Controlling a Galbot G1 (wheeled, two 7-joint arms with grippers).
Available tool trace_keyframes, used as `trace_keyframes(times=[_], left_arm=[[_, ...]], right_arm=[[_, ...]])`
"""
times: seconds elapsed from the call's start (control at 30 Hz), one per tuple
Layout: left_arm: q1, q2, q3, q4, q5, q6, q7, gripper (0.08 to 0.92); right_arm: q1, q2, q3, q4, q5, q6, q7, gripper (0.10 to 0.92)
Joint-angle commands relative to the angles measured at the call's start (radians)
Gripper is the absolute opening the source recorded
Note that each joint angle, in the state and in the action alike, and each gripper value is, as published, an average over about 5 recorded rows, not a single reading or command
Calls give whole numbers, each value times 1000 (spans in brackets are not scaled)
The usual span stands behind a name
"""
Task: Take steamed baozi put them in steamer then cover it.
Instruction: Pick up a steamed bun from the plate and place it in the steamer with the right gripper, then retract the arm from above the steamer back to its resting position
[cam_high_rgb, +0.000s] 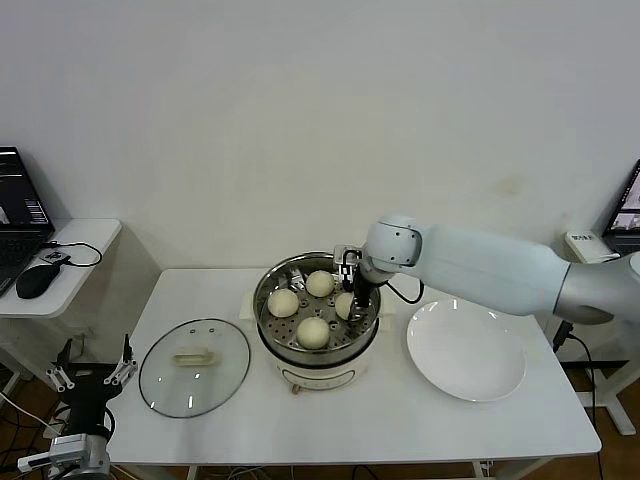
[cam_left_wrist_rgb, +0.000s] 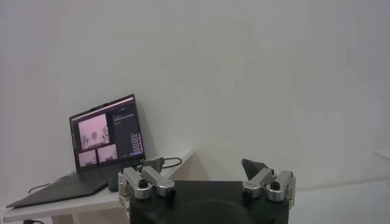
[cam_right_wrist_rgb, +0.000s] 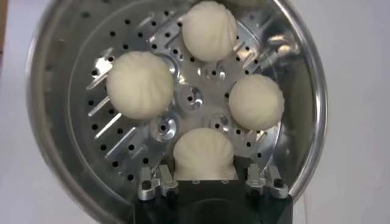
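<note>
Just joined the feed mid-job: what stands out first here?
The steamer at mid-table holds four baozi, and the right gripper reaches into it, closed on the baozi nearest the plate. The glass cover lies flat on the table left of the steamer. The left gripper waits open, off the table's left edge.

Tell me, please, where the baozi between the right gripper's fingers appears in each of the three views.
Head view: the cream-white round steamed baozi sits at the right side of the shiny round steel steamer, under the right gripper.
Left wrist view: not in it; only the wall, a laptop and the open left gripper.
Right wrist view: low in the middle, between the gripper's fingers.
Shared landmark: the perforated steaming tray.
</note>
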Motion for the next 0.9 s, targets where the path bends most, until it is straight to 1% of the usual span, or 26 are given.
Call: trace_keyframes(times=[0.03, 0.1, 0.17, 0.33, 0.43, 0.47, 0.57, 0.67, 0.77, 0.9], left_arm=[[-1, 1, -2, -2, 0, 1, 0, 823], [-1, 1, -3, -3, -1, 2, 1, 823], [-1, 2, -4, -3, -1, 2, 1, 823], [-4, 3, -5, -2, -1, 3, 2, 823], [-5, 4, -4, 0, -1, 3, 3, 823], [-6, 4, -4, 1, -1, 3, 3, 823], [-7, 7, -4, 5, -1, 3, 4, 823], [-10, 9, -4, 13, 1, 2, 5, 823], [-13, 10, 0, 24, 5, 1, 5, 823], [-14, 14, 7, 40, 14, -5, 4, 823]], right_arm=[[-27, 3, 34, -11, -21, -15, 19, 616], [-20, -9, 51, -2, -26, -15, 13, 631], [-8, -27, 70, 11, -28, -15, 4, 670], [27, -108, 125, 83, 0, -15, -1, 794], [28, -179, 178, 157, 44, -15, 39, 819], [22, -204, 197, 185, 70, -15, 73, 821], [-37, -297, 278, 280, 188, -3, 237, 822], [-206, -421, 430, 379, 262, 69, 422, 823], [-480, -523, 660, 462, 255, 202, 567, 823], [-902, -568, 990, 526, 155, 424, 666, 823]])
